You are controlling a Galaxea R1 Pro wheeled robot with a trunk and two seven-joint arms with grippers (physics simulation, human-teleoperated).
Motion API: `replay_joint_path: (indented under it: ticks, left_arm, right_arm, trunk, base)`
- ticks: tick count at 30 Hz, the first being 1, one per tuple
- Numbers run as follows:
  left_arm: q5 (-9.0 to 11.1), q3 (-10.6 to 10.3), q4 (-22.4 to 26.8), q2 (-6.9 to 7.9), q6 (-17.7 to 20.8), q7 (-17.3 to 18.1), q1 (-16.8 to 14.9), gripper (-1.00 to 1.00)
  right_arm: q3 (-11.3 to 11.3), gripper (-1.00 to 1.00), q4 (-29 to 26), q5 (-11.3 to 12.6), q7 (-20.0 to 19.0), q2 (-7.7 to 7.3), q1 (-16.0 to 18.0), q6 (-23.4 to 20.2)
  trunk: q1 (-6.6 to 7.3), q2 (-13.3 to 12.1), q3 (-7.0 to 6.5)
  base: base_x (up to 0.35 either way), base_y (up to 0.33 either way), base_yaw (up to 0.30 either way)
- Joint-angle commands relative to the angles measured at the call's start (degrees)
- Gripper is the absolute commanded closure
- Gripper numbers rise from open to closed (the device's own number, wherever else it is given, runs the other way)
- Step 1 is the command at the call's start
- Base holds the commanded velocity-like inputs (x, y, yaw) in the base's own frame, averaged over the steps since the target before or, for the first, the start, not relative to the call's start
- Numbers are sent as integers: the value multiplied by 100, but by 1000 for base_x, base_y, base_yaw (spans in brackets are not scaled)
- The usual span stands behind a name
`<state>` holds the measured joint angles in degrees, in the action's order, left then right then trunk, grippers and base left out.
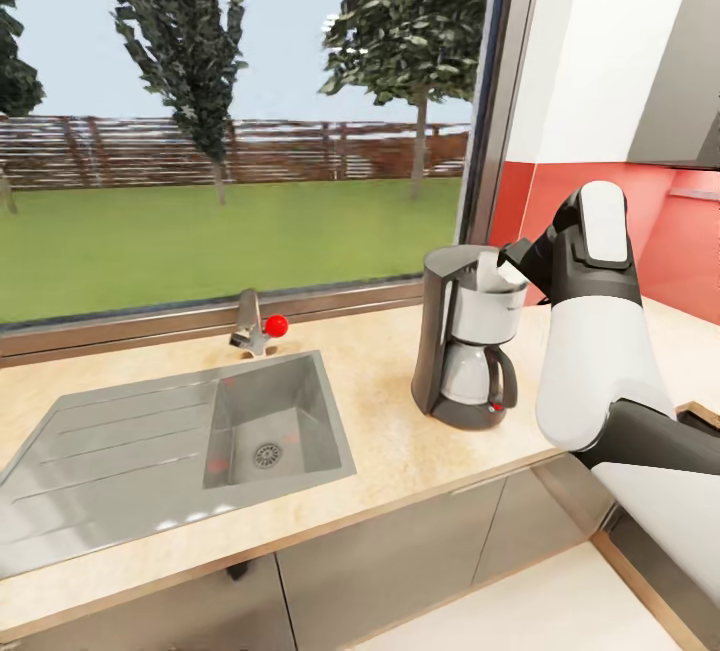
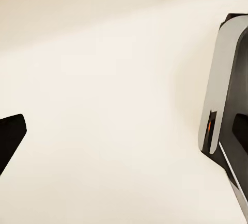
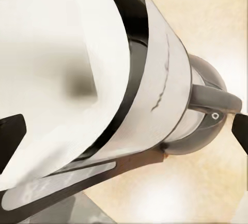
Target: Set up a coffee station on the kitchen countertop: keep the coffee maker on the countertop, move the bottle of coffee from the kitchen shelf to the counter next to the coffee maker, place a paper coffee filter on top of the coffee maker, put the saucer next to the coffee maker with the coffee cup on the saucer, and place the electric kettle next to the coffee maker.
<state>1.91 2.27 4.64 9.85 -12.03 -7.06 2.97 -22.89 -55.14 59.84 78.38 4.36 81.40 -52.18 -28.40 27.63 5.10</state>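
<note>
White paper marks the focus: the paper coffee filter stands in the open top of the coffee maker, your landmark here. In your right wrist view the filter lies as a broad pale sheet inside the dark rim of the machine. The glass carafe sits in the coffee maker's lower bay, black handle outward; its contents cannot be told.

The coffee maker stands upright on the beige bench, well apart from the steel sink. The basin holds nothing but its drain. A tap with a red knob stands behind the sink.

Your right claw hangs at the coffee maker's top, just beside the filter. Its dark fingertips show spread at the edges of the wrist view, clear of the paper: released.

Your left claw: two dark fingertips show far apart, one over a pale surface, one over a grey and black robot part. It is released.
</note>
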Motion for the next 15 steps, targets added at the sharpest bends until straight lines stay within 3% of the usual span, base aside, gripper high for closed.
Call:
replay_joint_path:
  ticks: [1, 15]
  left_arm:
    - [20, 19, 10, -1, -10, 3, 2, -100]
    - [20, 12, 10, -1, -10, 3, 2, -100]
  right_arm:
    - [-14, -100, -6, 43, 54, 4, 7, -56]
    - [-14, -100, 4, 46, 54, 3, 7, -56]
  trunk:
    - [-2, 10, 11]
    - [-2, 10, 11]
  base:
    - [-55, 0, 0]
    - [-7, 0, 0]
